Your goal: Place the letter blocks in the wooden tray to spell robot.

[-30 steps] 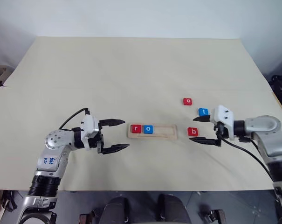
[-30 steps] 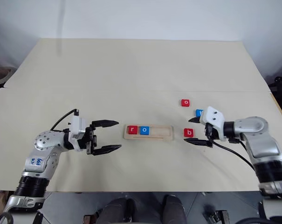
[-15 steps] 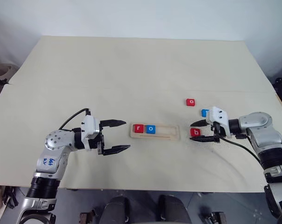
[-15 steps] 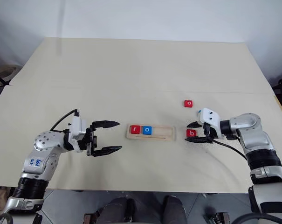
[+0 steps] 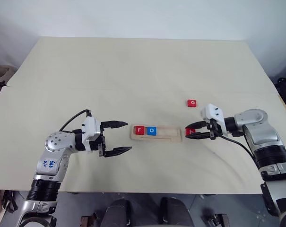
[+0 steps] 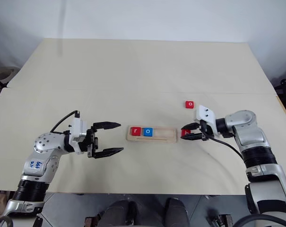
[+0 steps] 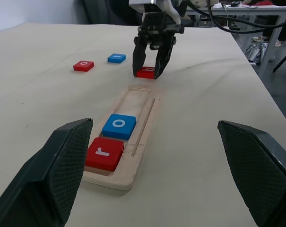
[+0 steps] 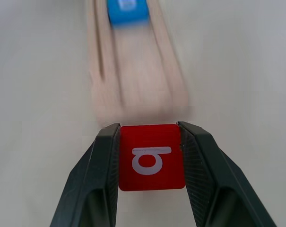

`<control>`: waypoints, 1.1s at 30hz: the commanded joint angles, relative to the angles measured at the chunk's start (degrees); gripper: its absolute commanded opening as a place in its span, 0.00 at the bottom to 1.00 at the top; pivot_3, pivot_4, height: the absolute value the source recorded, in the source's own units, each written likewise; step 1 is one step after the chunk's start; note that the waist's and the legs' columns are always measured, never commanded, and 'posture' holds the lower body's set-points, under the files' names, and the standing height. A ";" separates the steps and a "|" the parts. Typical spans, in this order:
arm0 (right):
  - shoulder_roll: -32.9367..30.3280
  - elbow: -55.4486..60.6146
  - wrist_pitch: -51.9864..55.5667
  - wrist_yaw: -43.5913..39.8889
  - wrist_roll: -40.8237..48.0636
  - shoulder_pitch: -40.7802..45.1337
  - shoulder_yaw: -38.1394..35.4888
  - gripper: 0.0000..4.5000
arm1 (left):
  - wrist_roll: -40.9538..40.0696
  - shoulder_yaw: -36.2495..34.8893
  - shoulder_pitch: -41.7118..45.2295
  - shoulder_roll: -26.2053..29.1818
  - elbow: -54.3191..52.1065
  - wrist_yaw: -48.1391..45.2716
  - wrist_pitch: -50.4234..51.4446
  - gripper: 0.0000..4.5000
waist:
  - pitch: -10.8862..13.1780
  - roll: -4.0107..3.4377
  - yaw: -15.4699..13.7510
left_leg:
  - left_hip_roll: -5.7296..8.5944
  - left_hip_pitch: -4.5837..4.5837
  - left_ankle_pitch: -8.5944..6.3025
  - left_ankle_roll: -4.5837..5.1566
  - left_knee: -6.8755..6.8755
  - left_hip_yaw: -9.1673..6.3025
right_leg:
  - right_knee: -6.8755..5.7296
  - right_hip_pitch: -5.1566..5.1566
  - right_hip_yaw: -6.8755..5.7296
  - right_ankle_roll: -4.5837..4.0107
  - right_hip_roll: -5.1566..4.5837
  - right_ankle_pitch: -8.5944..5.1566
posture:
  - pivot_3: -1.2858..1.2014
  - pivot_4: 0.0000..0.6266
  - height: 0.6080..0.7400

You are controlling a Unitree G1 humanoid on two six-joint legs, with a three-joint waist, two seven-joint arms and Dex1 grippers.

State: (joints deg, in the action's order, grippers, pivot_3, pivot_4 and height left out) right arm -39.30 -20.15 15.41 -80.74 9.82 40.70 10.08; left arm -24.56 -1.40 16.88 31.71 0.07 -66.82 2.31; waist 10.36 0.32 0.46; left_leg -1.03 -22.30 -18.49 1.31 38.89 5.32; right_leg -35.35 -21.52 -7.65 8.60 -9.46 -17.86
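The wooden tray (image 5: 165, 136) lies mid-table with a red r block (image 5: 139, 130) and a blue o block (image 5: 151, 130) at its left end. My right gripper (image 5: 192, 132) is shut on the red b block (image 8: 151, 156), holding it low over the table just off the tray's right end. A red o block (image 5: 192, 102) lies loose behind it. In the left wrist view a blue block (image 7: 116, 57) lies on the table beyond the right gripper (image 7: 150, 71). My left gripper (image 5: 128, 136) stands open and empty, left of the tray, pointing at it.
The table (image 5: 133, 71) is a wide pale surface with a seam across its middle. Its right edge runs close behind my right arm. The tray's right part holds no blocks.
My right gripper has shut on the red b block and carried it left from its place on the table to the tray's right end. The left arm has kept still.
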 commanded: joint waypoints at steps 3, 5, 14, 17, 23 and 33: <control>4.53 8.30 7.89 4.44 -0.14 3.30 2.95 0.32 | -0.31 -0.58 -0.98 0.03 -1.92 0.79 -1.07 1.00 | 0.00 0.00 -0.25 | 0.02 0.00 -0.01 -0.02 0.00 -0.02 | -0.06 -0.04 -0.02 -0.02 0.00 -0.01 | 0.52 0.24 1.00; 5.94 8.25 8.29 5.50 -1.01 4.04 4.45 0.32 | -0.28 -0.47 -1.18 -0.10 -2.16 1.22 -1.11 1.00 | 0.00 0.00 -0.56 | 0.03 -0.06 -0.02 -0.01 0.05 -0.06 | -0.06 -0.03 -0.03 -0.01 -0.03 -0.01 | 0.52 0.24 1.00; 7.35 6.41 7.20 5.72 -2.49 5.29 7.06 0.32 | -0.47 -0.84 -2.32 0.05 -3.38 2.93 -1.31 1.00 | 0.00 0.00 -0.16 | 0.11 -0.10 -0.03 0.02 0.08 -0.06 | -0.06 -0.05 -0.06 -0.01 -0.04 -0.01 | 0.52 0.24 1.00; 7.42 5.81 6.69 5.60 -2.75 5.46 7.21 0.32 | -0.50 -0.89 -2.78 0.10 -3.84 3.37 -1.28 1.00 | 0.00 0.00 -0.14 | 0.10 -0.10 -0.04 0.02 0.07 -0.05 | -0.06 -0.07 -0.05 -0.01 -0.03 -0.01 | 0.52 0.24 1.00; 8.16 4.18 5.95 6.36 -3.35 5.80 7.14 0.40 | -0.47 -0.73 -2.84 0.00 -4.12 3.94 -1.24 1.00 | 0.00 0.00 -0.19 | 0.10 -0.10 -0.04 0.02 0.08 -0.04 | -0.06 -0.07 -0.05 -0.01 -0.03 -0.01 | 0.52 0.24 1.00; 6.91 6.12 7.21 6.03 -0.81 5.94 4.34 0.99 | -0.63 -0.46 -2.58 0.02 -4.30 4.20 -0.96 1.00 | 0.00 0.00 -0.16 | 0.10 -0.10 -0.04 0.02 0.08 -0.03 | -0.07 -0.07 -0.04 -0.01 -0.03 -0.01 | 0.52 0.24 1.00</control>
State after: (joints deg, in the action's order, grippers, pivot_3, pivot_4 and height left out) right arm -31.05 -16.86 22.53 -74.09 7.33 45.65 17.13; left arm -24.54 -1.30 14.35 31.62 -1.85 -62.68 1.83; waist 10.36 0.32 0.31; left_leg -0.93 -22.40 -18.53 1.33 38.96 5.29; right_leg -35.41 -21.58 -7.70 8.59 -9.49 -17.87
